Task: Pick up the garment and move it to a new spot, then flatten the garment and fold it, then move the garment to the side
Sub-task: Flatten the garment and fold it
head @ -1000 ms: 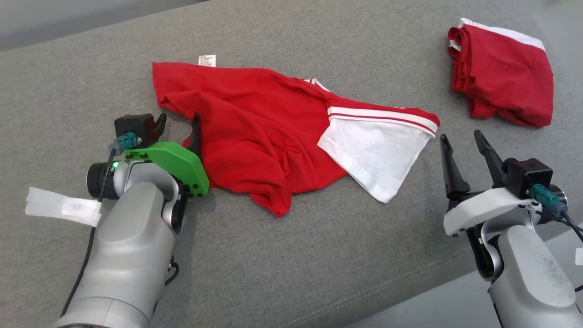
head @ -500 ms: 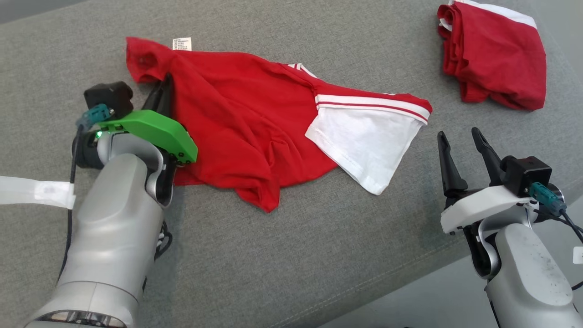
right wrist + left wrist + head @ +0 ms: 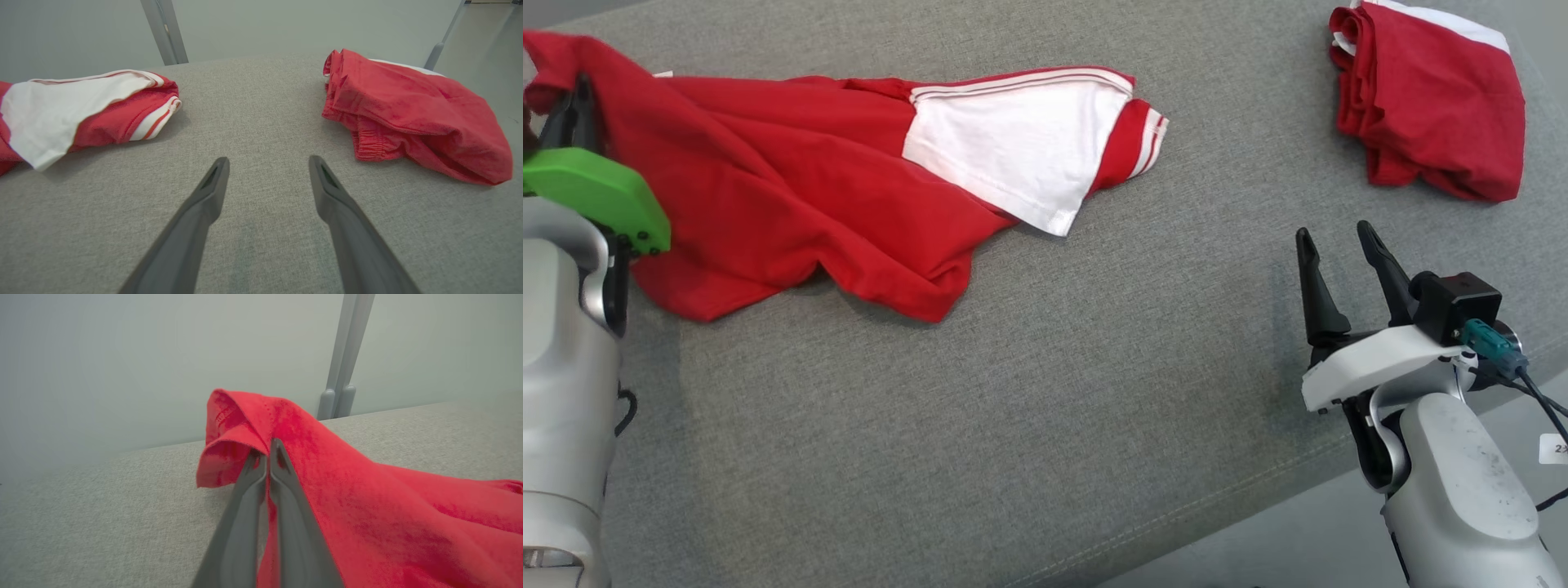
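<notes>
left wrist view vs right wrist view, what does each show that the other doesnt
Left wrist view, not the right: the left gripper shut on a red edge of the garment. Right wrist view, not the left: the open right gripper, the garment's white panel, and a folded red garment. Both: the garment's red cloth and the grey surface.

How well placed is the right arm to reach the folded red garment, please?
Probably yes. The right gripper is open and empty, and the folded red garment lies ahead, slightly to its right, with only grey surface between them. The red and white garment lies well to the left.
</notes>
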Tool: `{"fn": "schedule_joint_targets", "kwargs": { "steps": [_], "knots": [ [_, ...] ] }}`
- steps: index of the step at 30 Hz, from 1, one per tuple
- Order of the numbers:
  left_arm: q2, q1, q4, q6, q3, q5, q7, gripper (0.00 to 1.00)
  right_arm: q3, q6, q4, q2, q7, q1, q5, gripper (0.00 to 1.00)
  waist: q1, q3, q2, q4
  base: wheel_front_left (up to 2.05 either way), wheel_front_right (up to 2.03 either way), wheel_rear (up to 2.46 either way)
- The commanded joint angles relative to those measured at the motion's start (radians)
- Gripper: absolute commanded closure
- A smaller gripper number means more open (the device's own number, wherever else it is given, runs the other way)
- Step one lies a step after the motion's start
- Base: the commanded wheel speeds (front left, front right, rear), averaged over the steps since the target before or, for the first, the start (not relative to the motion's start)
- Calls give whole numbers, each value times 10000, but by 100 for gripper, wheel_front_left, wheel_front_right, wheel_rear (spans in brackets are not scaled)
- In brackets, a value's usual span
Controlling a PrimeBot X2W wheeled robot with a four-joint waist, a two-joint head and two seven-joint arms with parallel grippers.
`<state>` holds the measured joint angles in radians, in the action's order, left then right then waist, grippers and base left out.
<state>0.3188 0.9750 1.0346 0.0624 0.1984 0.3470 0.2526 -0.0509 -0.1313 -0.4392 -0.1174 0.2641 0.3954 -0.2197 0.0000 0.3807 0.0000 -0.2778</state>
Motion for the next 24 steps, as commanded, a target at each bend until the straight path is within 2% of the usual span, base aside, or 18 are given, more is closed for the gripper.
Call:
{"fn": "schedule_joint_targets", "kwargs": {
  "steps": [1,3,7,9,12,18,24],
  "knots": [
    [158,94,332,5,15,-65,-164,0,-25,12,-23,27,0,73,-20,0,0,-38,0,-21,0,0,0],
    [364,168,679,-91,-39,-46,-135,0,-9,12,-44,43,0,10,-61,0,0,-118,0,-4,0,0,0],
    [106,-325,941,19,-256,263,69,0,186,12,-52,22,0,-202,-87,0,0,-266,0,228,0,0,0],
    [-192,-650,809,86,-302,367,119,0,287,12,-58,6,0,-258,-95,0,0,-367,0,405,0,0,0],
    [-611,-1286,-277,27,-642,475,131,0,338,12,-23,30,0,-344,-98,0,0,-532,0,669,0,0,0],
    [-1941,-3371,-2323,152,-963,122,127,0,305,12,-98,46,0,-552,-48,0,0,-985,0,1118,0,0,0],
    [-2556,-4575,-2813,342,-795,-157,126,0,206,12,-216,37,0,-649,-38,0,0,-1246,0,1252,0,0,0]
  ]
}}
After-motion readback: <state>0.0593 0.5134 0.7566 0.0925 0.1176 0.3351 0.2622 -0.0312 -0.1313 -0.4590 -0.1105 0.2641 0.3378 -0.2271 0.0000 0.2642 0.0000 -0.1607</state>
